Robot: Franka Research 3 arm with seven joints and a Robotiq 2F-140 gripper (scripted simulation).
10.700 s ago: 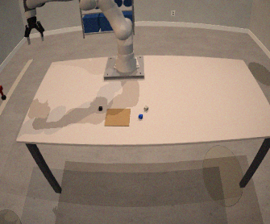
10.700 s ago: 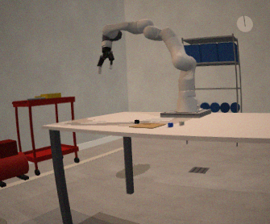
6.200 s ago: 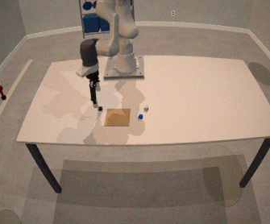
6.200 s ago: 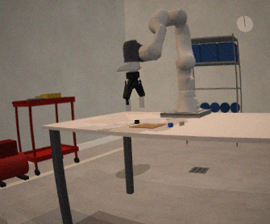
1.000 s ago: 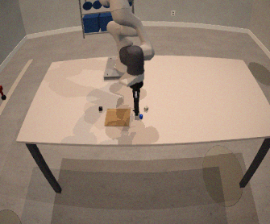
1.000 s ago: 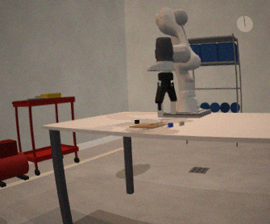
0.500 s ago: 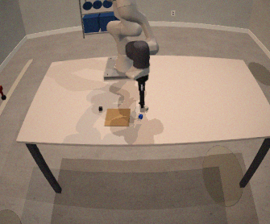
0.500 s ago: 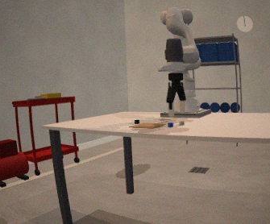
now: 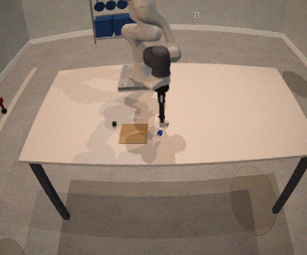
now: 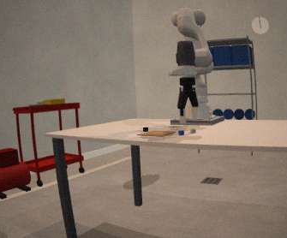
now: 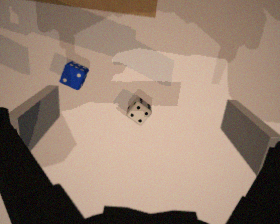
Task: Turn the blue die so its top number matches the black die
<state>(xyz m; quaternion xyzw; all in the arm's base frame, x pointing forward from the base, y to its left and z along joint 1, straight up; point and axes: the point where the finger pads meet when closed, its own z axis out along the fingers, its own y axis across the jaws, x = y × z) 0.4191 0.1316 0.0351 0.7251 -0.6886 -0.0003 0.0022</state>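
Jaws fully open, nothing held, hanging above the white die (image 11: 139,111). Blue die (image 11: 74,75) on the bare table (image 9: 240,115), just off the mat (image 9: 134,133); black die (image 9: 114,123) beyond the mat's far side

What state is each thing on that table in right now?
hand: open, holding nothing, above the white die
blue die: on the table, off the mat
white die: on the table, between the open fingers
black die: on the table, beside the mat
mat: flat, nothing on it
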